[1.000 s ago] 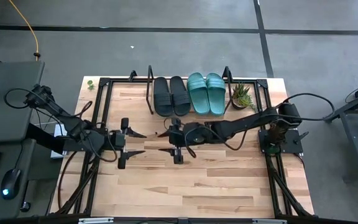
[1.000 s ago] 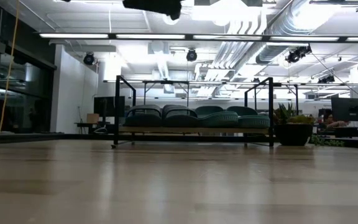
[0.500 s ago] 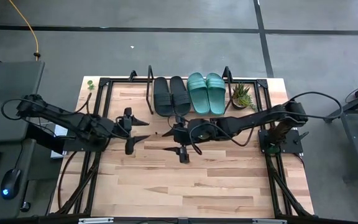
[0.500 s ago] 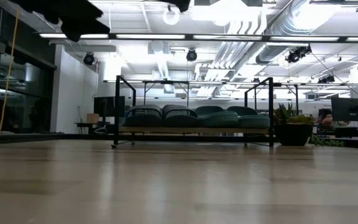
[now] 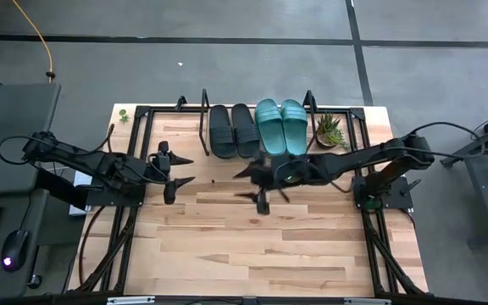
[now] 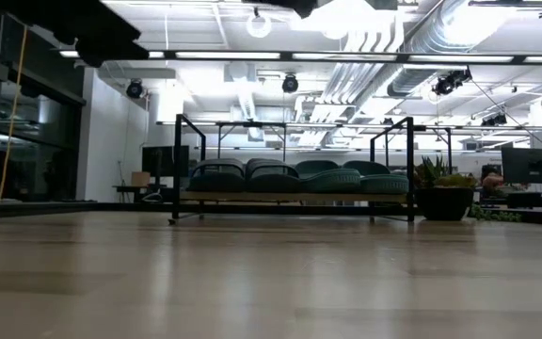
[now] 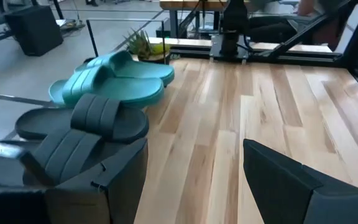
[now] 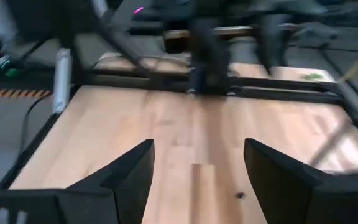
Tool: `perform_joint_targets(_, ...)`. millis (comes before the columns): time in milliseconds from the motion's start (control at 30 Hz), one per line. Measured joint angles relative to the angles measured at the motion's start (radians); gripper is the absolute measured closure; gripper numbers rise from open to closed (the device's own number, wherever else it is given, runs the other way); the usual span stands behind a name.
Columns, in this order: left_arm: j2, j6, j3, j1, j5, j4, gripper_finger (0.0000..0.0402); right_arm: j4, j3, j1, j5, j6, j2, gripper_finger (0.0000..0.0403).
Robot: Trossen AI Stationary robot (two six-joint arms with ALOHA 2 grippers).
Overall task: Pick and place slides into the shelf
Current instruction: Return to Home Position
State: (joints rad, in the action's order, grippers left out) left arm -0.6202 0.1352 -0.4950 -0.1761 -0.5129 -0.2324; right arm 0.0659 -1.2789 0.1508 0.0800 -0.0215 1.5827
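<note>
Two black slides (image 5: 233,130) and two teal slides (image 5: 280,126) lie side by side on the shelf (image 5: 205,127) at the table's far edge. The low view shows them in a row, black slides (image 6: 247,176) left and teal slides (image 6: 346,178) right, on the shelf (image 6: 290,197). The left wrist view shows the black slides (image 7: 86,127) and the teal slides (image 7: 114,74). My left gripper (image 5: 179,169) is open above the table, left of the shelf. My right gripper (image 5: 248,184) is open, near of the slides, over the table's middle. Neither holds anything.
A small potted plant (image 5: 329,130) stands right of the shelf, also seen as the plant (image 6: 443,193) in the low view. Black frame rails (image 5: 134,152) run along the table's left and right sides. Bare wood (image 5: 252,246) fills the near half of the table.
My left gripper has moved toward the table's far edge, closer to the shelf's left end. My right gripper has moved toward the table's right and a little toward the far edge, and it shows motion blur. Both stay open. The slides have not moved.
</note>
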Motion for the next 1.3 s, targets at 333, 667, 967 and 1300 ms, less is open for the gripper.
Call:
perform_joint_targets(333, 0.149, -0.051, 0.118, 0.0, -0.011, 0.092, 0.0156, -0.564, 0.644, -0.098, -0.07, 0.092, -0.419, 0.0165)
perform_joint_targets(667, 0.192, -0.105, 0.168, 0.001, 0.065, 0.129, 0.0156, -0.745, 0.891, -0.099, -0.077, 0.045, -0.66, 0.0165)
perform_joint_targets(967, 0.193, -0.09, 0.199, 0.172, 0.187, 0.106, 0.0156, -0.706, 0.911, -0.125, -0.1, 0.043, -0.697, 0.0165)
perform_joint_targets(1300, 0.193, -0.086, 0.253, 0.339, 0.308, 0.101, 0.0156, -0.624, 0.911, -0.151, -0.083, 0.056, -0.696, 0.0165)
